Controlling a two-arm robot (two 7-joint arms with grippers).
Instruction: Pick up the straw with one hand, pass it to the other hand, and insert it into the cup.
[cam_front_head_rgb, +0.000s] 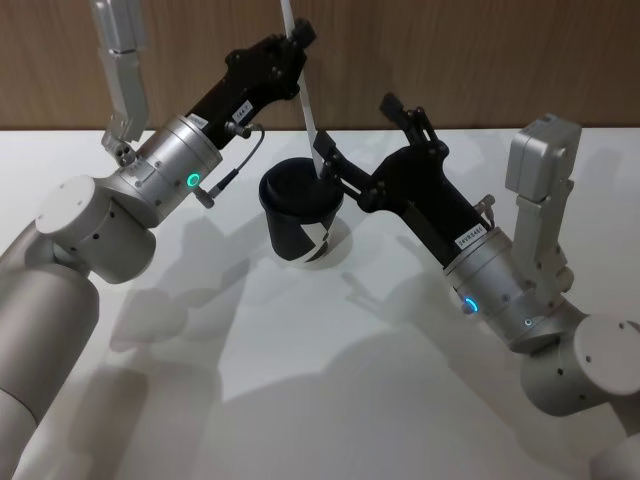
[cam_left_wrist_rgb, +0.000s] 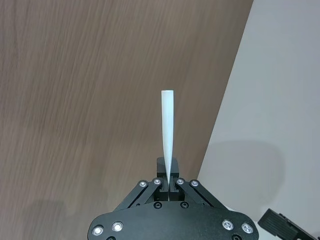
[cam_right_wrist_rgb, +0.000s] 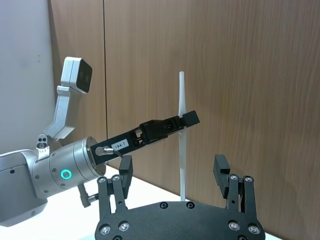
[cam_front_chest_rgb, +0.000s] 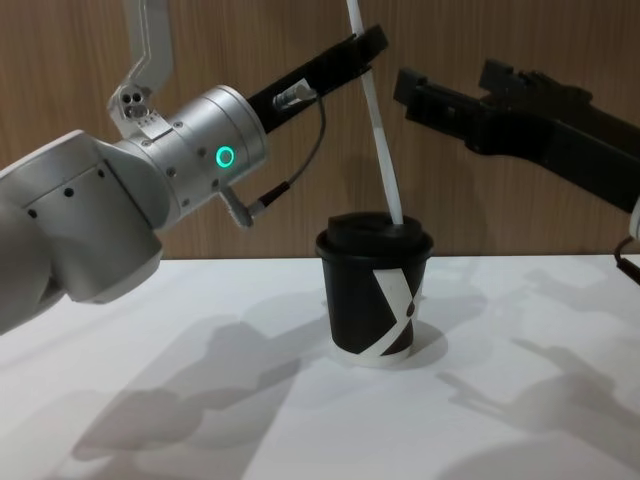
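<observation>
My left gripper (cam_front_head_rgb: 298, 38) is shut on the white straw (cam_front_head_rgb: 305, 95) near its upper part, high above the table. The straw (cam_front_chest_rgb: 378, 130) slants down and its lower end meets the black lid of the cup (cam_front_chest_rgb: 372, 290); how deep it goes in I cannot tell. In the left wrist view the straw (cam_left_wrist_rgb: 167, 125) sticks out from the closed left gripper (cam_left_wrist_rgb: 168, 187). The black cup (cam_front_head_rgb: 300, 215) stands upright mid-table. My right gripper (cam_front_head_rgb: 360, 130) hangs open just right of the cup, holding nothing. From the right wrist, the straw (cam_right_wrist_rgb: 182, 155) stands beyond the spread right gripper (cam_right_wrist_rgb: 172, 165).
The white table (cam_front_head_rgb: 330, 380) spreads out in front of the cup. A wooden wall (cam_front_chest_rgb: 200, 40) rises behind the table. Both forearms reach in over the table toward the cup, from its left and from its right.
</observation>
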